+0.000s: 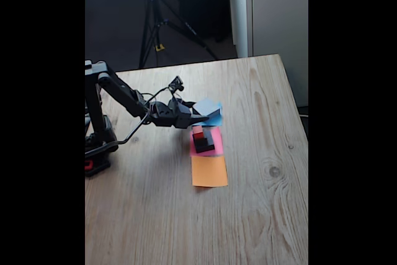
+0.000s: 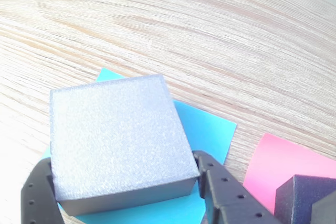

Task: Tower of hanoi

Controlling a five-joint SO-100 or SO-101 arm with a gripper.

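Note:
My gripper (image 1: 203, 116) (image 2: 123, 184) is shut on the wide flat grey block (image 1: 208, 107) (image 2: 118, 140), one black finger on each side of it. The block hangs slightly tilted over the blue paper square (image 1: 216, 120) (image 2: 207, 129). On the pink paper square (image 1: 217, 136) (image 2: 281, 161) right beside it stands a stack: the black block (image 1: 204, 146) (image 2: 304, 198) at the bottom and the tiny red cube (image 1: 197, 131) on top. A small dark block between them is hard to make out.
An orange paper square (image 1: 209, 170) lies bare in front of the pink one. The arm's base (image 1: 99, 150) stands at the wooden table's left edge. A tripod (image 1: 155, 23) stands on the floor behind the table. Bare wood (image 1: 260, 215) spreads right and near.

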